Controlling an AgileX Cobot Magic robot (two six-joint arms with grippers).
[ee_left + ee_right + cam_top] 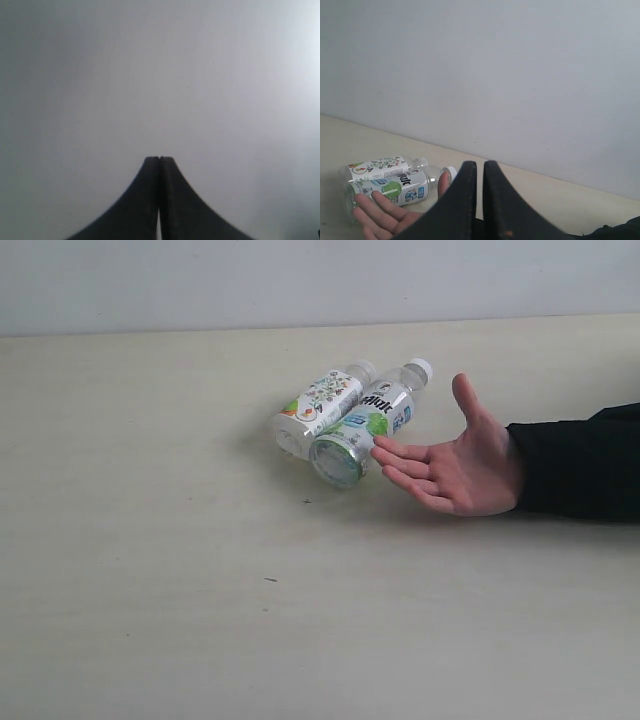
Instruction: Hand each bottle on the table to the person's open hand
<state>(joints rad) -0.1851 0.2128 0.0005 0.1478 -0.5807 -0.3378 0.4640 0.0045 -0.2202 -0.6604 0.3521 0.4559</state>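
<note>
Bright, flat, diffuse light; exterior view sharp. Soft faint shadows on desk [150, 590] beside white-label bottle [322, 403] and under hand [460, 470]. Left wrist view hazy, glare toward one corner; left claw [160, 159] blurred, probably too close.

You see a plain pale grey wall [300, 280] behind the cream table [150, 620], meeting its far edge, under soft, even light.
</note>
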